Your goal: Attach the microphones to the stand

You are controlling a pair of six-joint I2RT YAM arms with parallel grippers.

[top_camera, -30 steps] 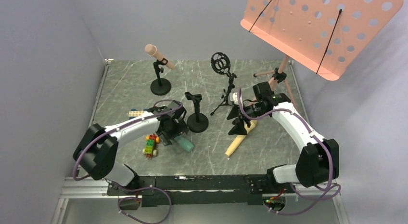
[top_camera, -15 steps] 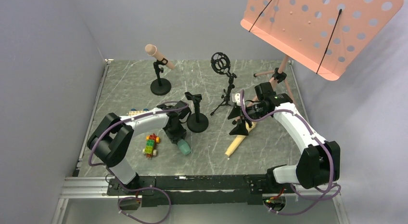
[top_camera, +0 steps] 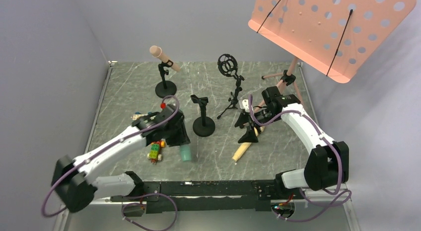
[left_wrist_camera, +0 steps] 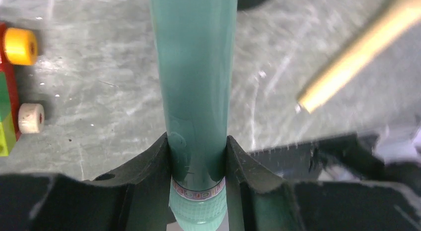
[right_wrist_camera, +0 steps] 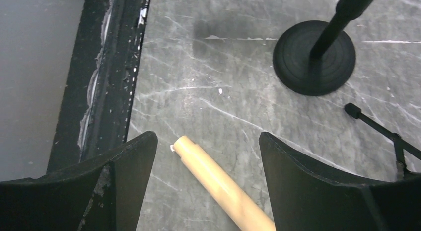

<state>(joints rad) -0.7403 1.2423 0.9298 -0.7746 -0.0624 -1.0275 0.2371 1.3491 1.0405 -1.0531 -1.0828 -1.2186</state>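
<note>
as l gripper (left_wrist_camera: 198, 141) clamps teal mic (left_wrist_camera: 193, 67), toy cars (top_camera: 155, 150) close beside

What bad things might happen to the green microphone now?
The left jaws pinch the green microphone near one end, so it might swing or slip out. Toy blocks lie close beside it and might get knocked. The yellow microphone lies loose under the open right jaws and might roll.
</note>
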